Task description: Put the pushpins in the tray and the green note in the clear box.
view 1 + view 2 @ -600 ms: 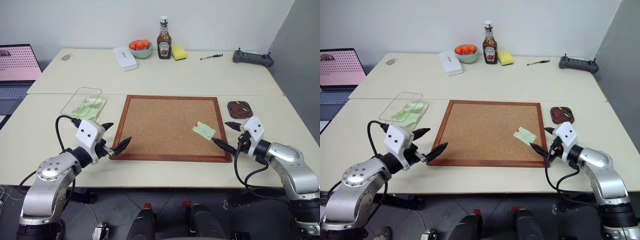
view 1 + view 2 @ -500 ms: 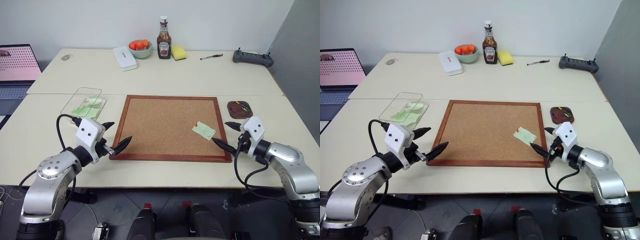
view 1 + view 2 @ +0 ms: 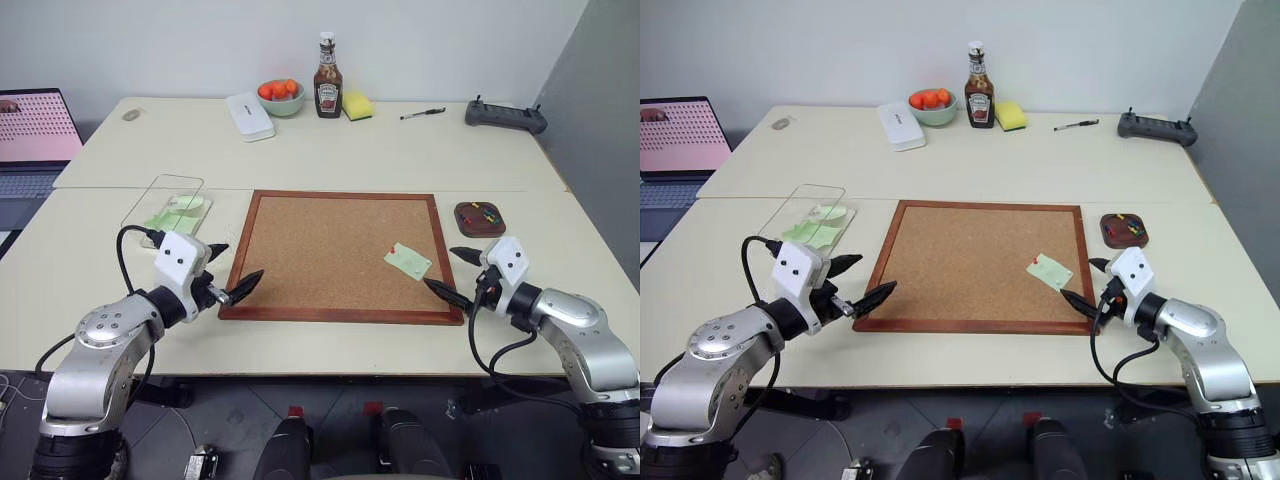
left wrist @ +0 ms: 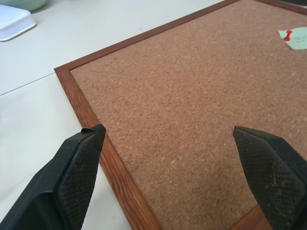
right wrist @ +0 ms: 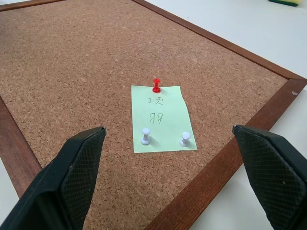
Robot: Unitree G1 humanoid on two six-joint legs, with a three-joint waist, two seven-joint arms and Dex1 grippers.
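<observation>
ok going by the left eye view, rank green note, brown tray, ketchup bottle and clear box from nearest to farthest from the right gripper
1. green note, pinned on the corkboard just left of the right gripper
2. brown tray, just beyond the gripper, off the board's right edge
3. ketchup bottle, at the table's far side
4. clear box, across the board on the left

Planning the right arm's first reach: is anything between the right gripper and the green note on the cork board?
Nothing visible. The right gripper, jaws open, faces the green note across bare cork. The note is pinned by one red pushpin and two white ones.
</observation>
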